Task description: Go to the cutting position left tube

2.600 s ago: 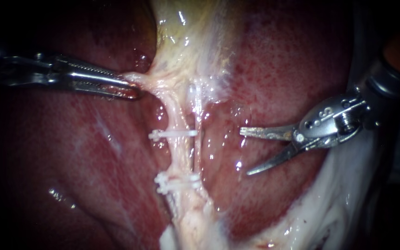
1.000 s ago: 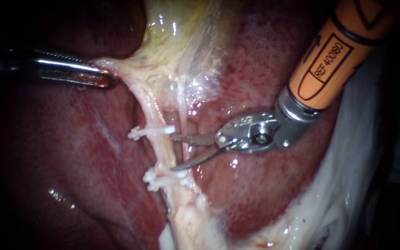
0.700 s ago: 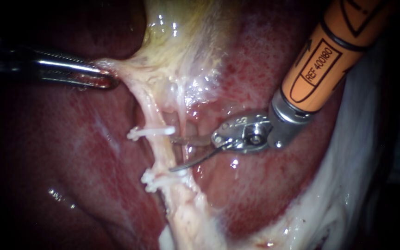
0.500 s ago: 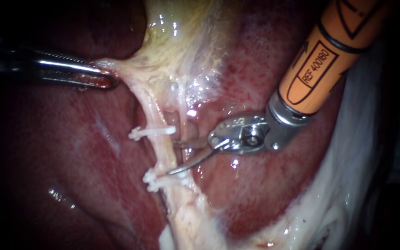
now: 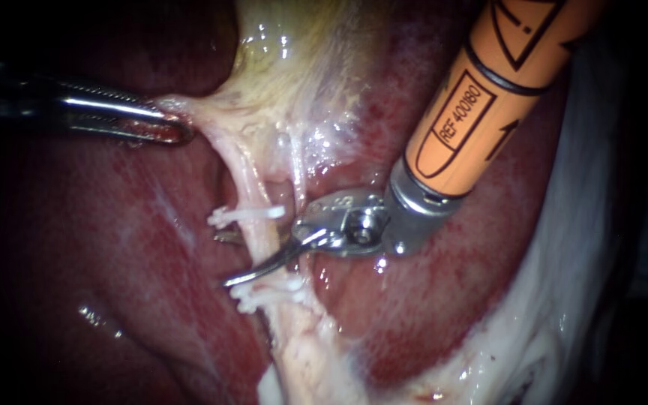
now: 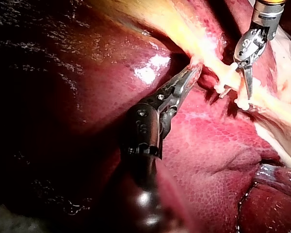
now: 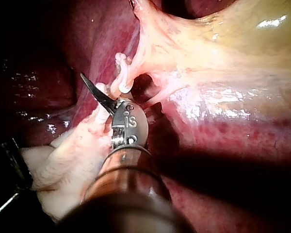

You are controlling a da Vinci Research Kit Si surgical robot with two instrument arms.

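Against red liver [image 5: 114,247], the left instrument [image 5: 181,135] clamps its jaws on gallbladder tissue [image 5: 215,112], tensioning the left tube [image 5: 260,240] so the right instrument [image 5: 223,260] straddles it, blades parted, between the clips [image 5: 245,215].

A surgical bench: wet red liver [image 5: 114,247] and a yellowish gallbladder [image 5: 301,67] lie bare, white clips [image 5: 245,215] sit on a pale tube [image 5: 259,236] between the right instrument's [image 5: 224,259] open blades.

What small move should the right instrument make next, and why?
Probably just stop and hold: the right instrument, blades open, already straddles the pale left tube between the upper white clip and the lower white clips, tips past it.
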